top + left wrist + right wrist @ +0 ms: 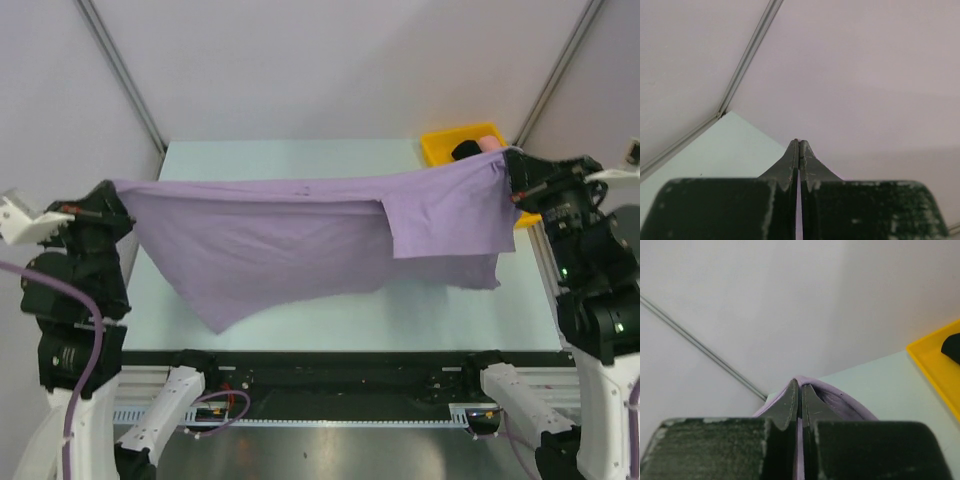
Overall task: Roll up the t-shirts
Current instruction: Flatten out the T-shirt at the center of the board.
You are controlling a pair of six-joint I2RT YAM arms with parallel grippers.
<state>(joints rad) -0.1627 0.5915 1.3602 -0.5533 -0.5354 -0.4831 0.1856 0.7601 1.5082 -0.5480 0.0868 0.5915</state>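
Lavender t-shirt (300,240) between left fingers (788,167), right fingers (789,402)

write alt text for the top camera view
A lavender t-shirt hangs stretched wide between the left claw and right claw, each shut on one end of its top edge, above a pale green table. A yellow bin sits at the table's far right corner, partly hidden behind it.

Left arm (75,280) raised, left fingers (787,167) clamped shut; right arm (590,270) raised, right fingers (789,405) clamped shut.
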